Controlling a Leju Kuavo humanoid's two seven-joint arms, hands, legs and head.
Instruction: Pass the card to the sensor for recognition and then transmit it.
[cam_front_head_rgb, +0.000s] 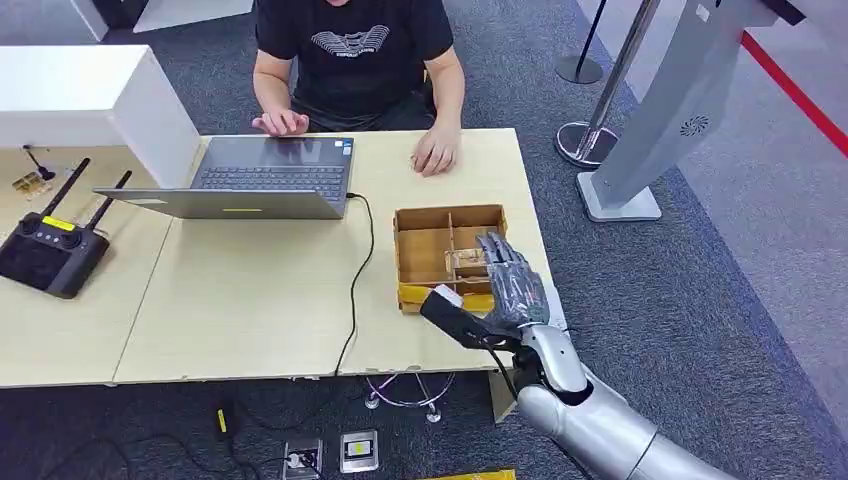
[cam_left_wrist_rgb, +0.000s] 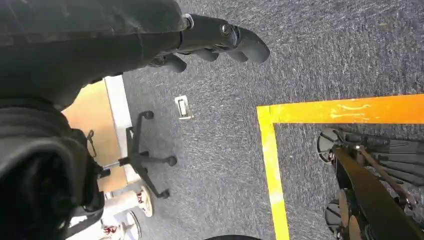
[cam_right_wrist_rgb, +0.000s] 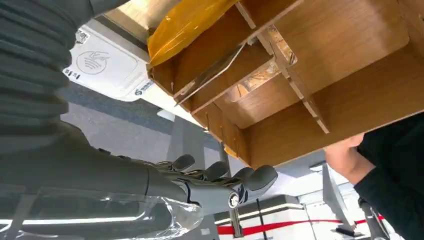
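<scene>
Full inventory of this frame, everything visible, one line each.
Wooden box: one, brown, divided into compartments, right part of the table.
Card: one, clear, in a box compartment under the right hand.
Table: light wood.
Laptop: one, grey, open, before the person.
Cable: one, black, running from the laptop over the table's front edge.
Remote controller: one, black, two antennas, table's left end.
Sensor pad: one, white, beside the box.
Person: one, black shirt, one hand at the laptop, the other on the table.
Right hand: over the box.
Left hand: hanging above carpet.
</scene>
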